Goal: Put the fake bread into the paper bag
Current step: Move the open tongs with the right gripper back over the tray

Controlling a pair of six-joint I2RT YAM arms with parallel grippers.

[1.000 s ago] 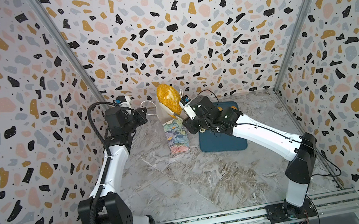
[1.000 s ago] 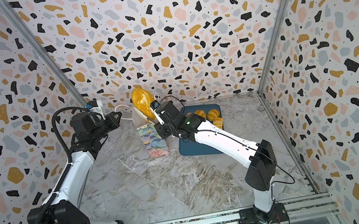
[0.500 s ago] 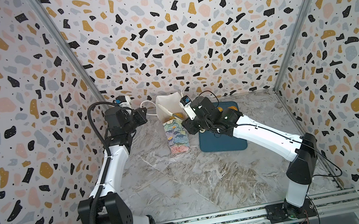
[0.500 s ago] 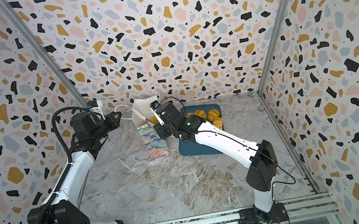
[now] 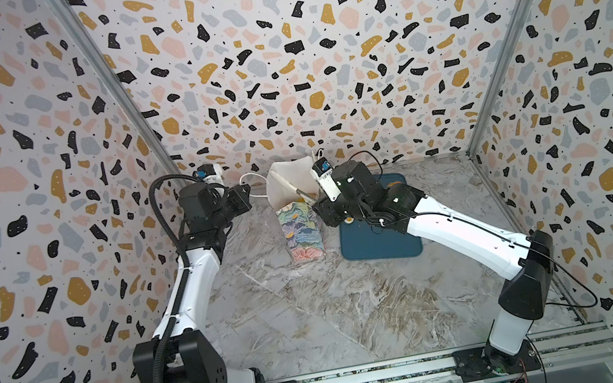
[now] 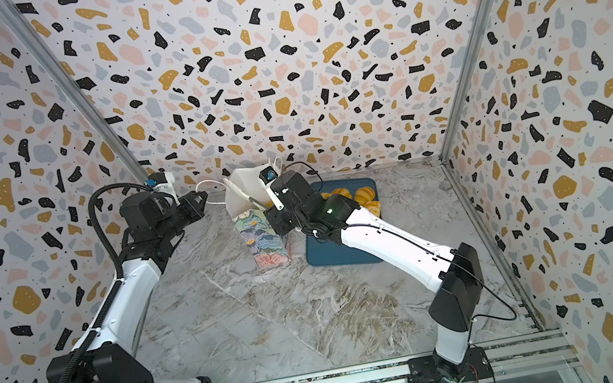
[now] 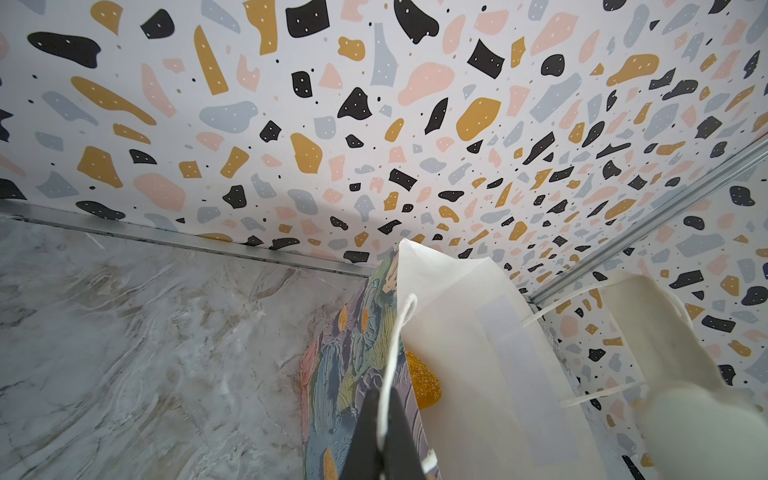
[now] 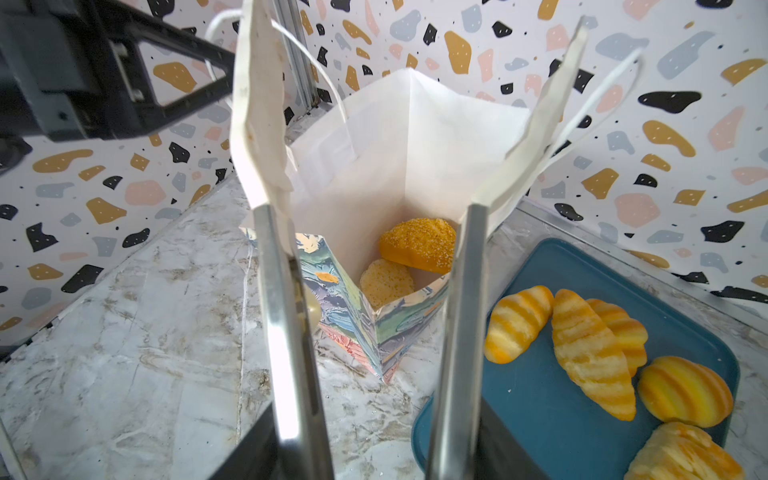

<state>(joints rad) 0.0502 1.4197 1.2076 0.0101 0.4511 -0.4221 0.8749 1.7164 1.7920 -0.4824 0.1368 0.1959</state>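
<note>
The paper bag [image 5: 299, 223] [image 6: 262, 238] stands upright at the back of the table with its mouth open. Inside it lie a speckled loaf [image 8: 417, 243] [image 7: 422, 384] and a pale bun [image 8: 384, 282]. My left gripper [image 5: 248, 194] [image 7: 384, 399] is shut on one white cord handle [image 7: 399, 328], to the left of the bag. My right gripper [image 8: 411, 54] [image 5: 322, 201] hangs open over the bag's mouth, with nothing between its long fingers [image 8: 286, 291]. More fake bread, striped croissants [image 8: 590, 353] and ridged rolls [image 8: 683, 390], lies on the dark-blue tray [image 8: 582, 274].
The dark-blue tray [image 5: 377, 248] [image 6: 344, 253] lies flat just right of the bag, under my right wrist. Patterned walls close in behind and on both sides. The bag stands close to the back wall, and marble table top stretches in front of it.
A second ago my right gripper held the speckled loaf above the bag. The loaf now lies inside the bag and the fingers have spread apart. The left arm has not moved.
</note>
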